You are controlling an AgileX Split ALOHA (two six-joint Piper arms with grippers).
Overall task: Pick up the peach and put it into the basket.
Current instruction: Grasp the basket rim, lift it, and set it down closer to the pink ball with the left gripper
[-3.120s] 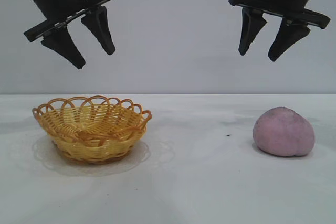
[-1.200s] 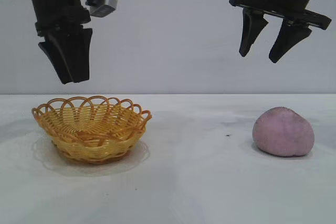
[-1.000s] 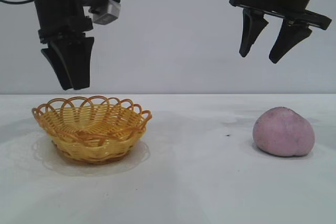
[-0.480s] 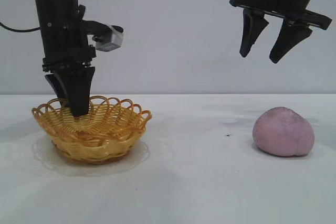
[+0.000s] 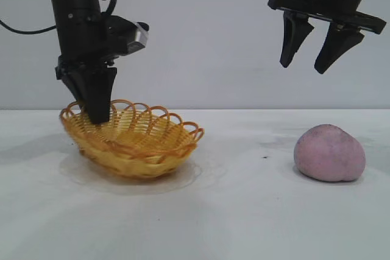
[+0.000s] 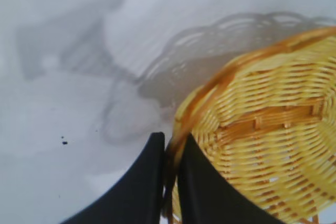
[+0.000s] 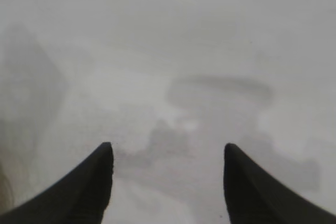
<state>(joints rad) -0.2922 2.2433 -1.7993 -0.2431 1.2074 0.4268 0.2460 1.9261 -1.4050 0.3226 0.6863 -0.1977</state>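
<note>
Basket [image 5: 137, 144] dragged rightward, tilted — left claw [image 5: 96, 114] pinching its rim.

A plain, pale grey-white wall [image 5: 201, 41] fills the back of the scene — bare and evenly lit. Below it runs a white table [image 5: 244, 211], matte and faintly smudged, with a small dark speck [image 5: 265, 157] and soft grey shadows — diffuse light.
</note>
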